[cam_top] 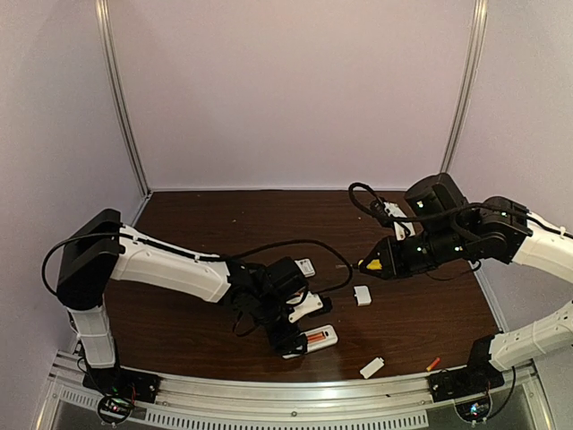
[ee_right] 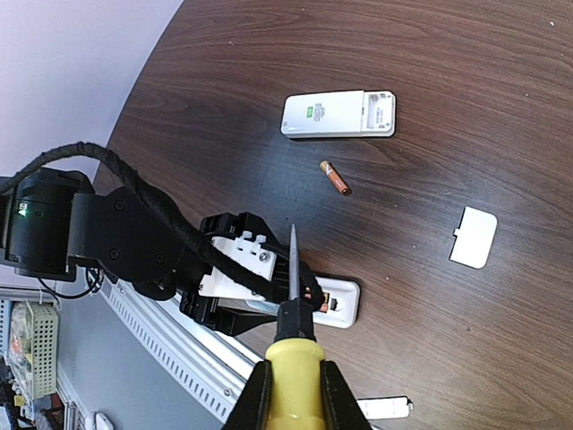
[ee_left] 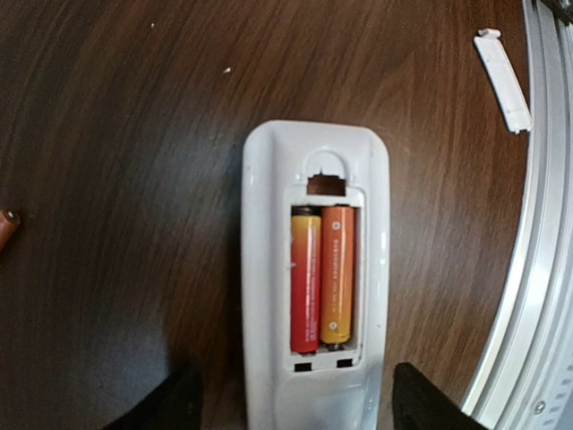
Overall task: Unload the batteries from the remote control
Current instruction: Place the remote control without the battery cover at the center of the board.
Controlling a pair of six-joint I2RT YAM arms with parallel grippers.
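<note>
A white remote (ee_left: 269, 269) lies back up with its compartment open, and two orange-red batteries (ee_left: 320, 278) sit side by side in it. My left gripper (ee_left: 295, 408) is open, with one finger on each side of the remote's near end, low over the table. In the top view this remote (cam_top: 320, 338) lies near the front rail, with the left gripper (cam_top: 298, 341) over it. My right gripper (ee_right: 295, 394) is shut on a yellow-handled screwdriver (ee_right: 294, 358), raised at the right (cam_top: 374, 265), with its tip pointing towards the left gripper. A loose battery (ee_right: 334, 177) lies on the table.
A second white remote (ee_right: 338, 115) lies farther back (cam_top: 305, 266). White covers lie at the middle (cam_top: 362, 295) and near the front rail (cam_top: 372, 366). Another loose battery (cam_top: 433, 364) lies by the right base. The metal rail (ee_left: 537, 269) runs close beside the open remote.
</note>
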